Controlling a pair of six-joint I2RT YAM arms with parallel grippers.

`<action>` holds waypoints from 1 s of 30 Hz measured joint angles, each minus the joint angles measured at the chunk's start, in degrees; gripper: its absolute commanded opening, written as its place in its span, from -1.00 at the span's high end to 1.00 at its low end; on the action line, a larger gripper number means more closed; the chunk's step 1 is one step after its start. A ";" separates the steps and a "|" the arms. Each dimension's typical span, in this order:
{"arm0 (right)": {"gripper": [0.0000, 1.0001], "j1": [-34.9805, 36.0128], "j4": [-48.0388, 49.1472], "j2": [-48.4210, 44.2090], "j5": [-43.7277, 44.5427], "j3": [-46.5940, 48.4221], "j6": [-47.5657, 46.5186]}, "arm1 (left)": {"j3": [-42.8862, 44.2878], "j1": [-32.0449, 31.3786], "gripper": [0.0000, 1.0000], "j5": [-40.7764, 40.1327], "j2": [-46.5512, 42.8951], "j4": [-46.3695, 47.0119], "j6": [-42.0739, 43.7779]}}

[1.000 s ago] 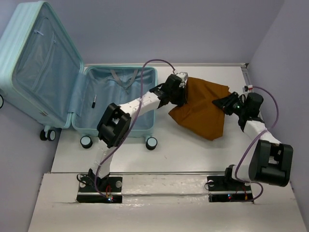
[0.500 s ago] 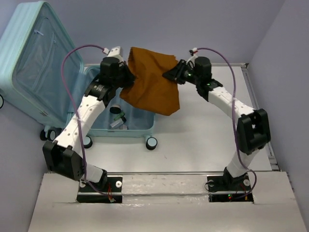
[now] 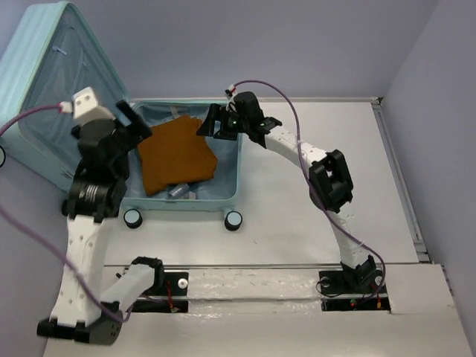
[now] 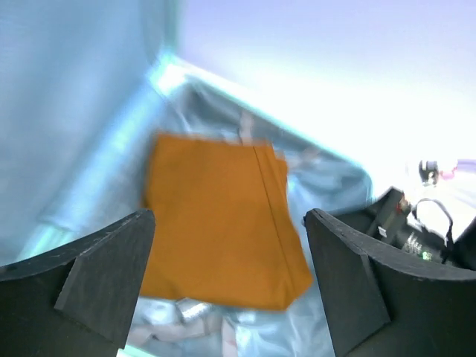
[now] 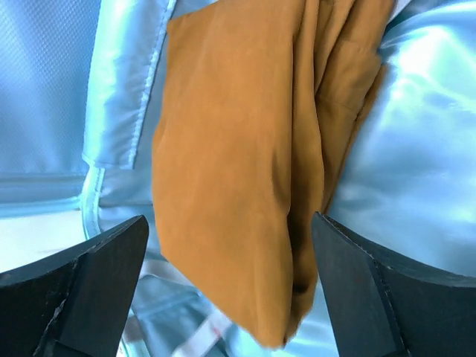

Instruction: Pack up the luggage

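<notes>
Both of my pincers stand wide open and hold nothing. The left pincer (image 3: 135, 123) hangs over the left side of the luggage (image 3: 239, 160), and the right pincer (image 3: 210, 125) over its far right part. Below and between them lies one orange cloth (image 3: 177, 156), soft and folded, with a seam, on the shiny light blue lining (image 3: 227, 175). One ribbed hard lid (image 3: 59, 111) stands tilted up behind my left pincer. The luggage's long axis runs away from me, with two wheels (image 3: 133, 217) toward my bases.

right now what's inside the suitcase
An orange cloth lies in the base of the open suitcase. A small grey thing pokes out at its near edge; anything else beneath the cloth is hidden.
</notes>
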 measured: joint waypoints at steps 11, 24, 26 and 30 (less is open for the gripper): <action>-0.93 -1.09 -1.68 -16.63 -0.92 -11.65 -9.14 | -17.90 0.26 -0.98 -32.87 -26.51 -5.97 0.42; -0.99 -1.09 -4.92 -27.41 1.07 -25.79 -20.65 | -16.46 12.76 -0.71 -42.71 -5.09 2.51 8.39; -0.99 -1.09 -5.97 -26.03 2.75 -26.99 -21.66 | -16.02 13.88 -0.62 -43.15 -3.45 3.45 9.29; -0.86 -1.09 -6.97 -22.10 4.94 -27.67 -22.29 | -15.56 14.84 -0.18 -43.54 -1.36 5.31 10.67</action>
